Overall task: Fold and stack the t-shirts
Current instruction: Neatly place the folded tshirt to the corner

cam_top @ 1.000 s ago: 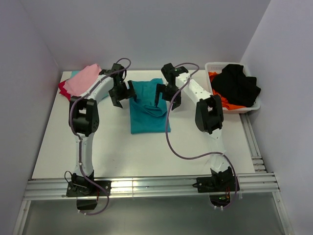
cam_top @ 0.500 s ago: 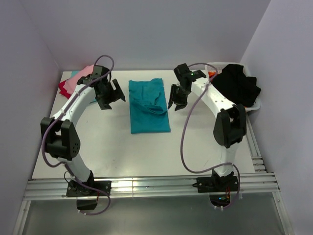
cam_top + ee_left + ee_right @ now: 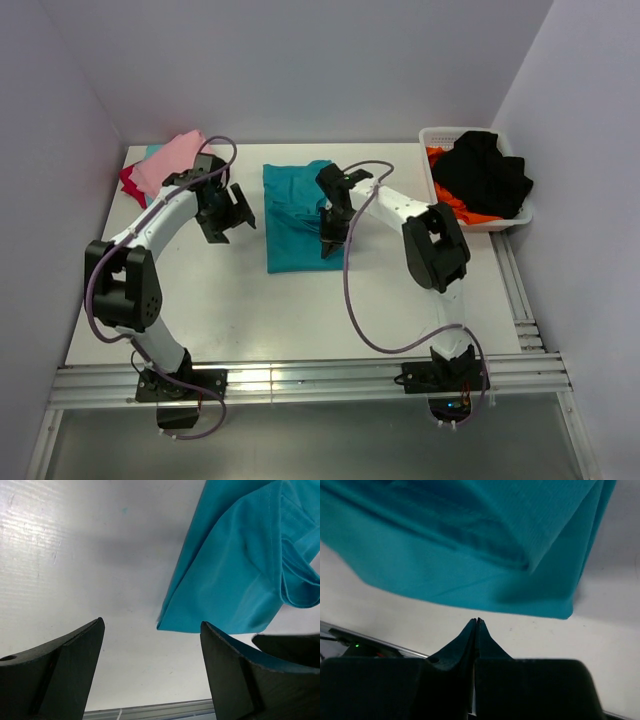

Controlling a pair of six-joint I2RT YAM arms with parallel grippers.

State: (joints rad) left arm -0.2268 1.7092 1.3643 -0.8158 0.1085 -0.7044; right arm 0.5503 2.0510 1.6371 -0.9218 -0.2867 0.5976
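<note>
The left end effector (image 3: 151, 625) has its two fingers spread wide apart with nothing between them. It hangs over bare surface (image 3: 250, 300) just beside the left edge of the teal t-shirt (image 3: 290, 225), clear of the cloth.

The right end effector (image 3: 476, 622) has its fingers pressed together tip to tip, and no cloth shows between them. From above it sits over the right side of the teal t-shirt, towards the shirt's near edge. In its wrist view the tips stand against bare surface just past the middle of the cloth's near edge. Whether they touch the shirt cannot be told.

The teal t-shirt lies flat as a long narrow rectangle in the middle of the surface, closer to the far edge than the near one. A loose rumpled fold lies along its right side.

In the far left corner a pink t-shirt (image 3: 172, 158) lies on top of a small pile. A red t-shirt (image 3: 130, 181) sticks out from under it towards the left edge, and a lighter teal t-shirt (image 3: 152, 151) peeps out at the far edge.

In the far right corner stands a white mesh basket (image 3: 440, 133), holding a black cloth (image 3: 485, 175) heaped over an orange cloth (image 3: 433, 155).
</note>
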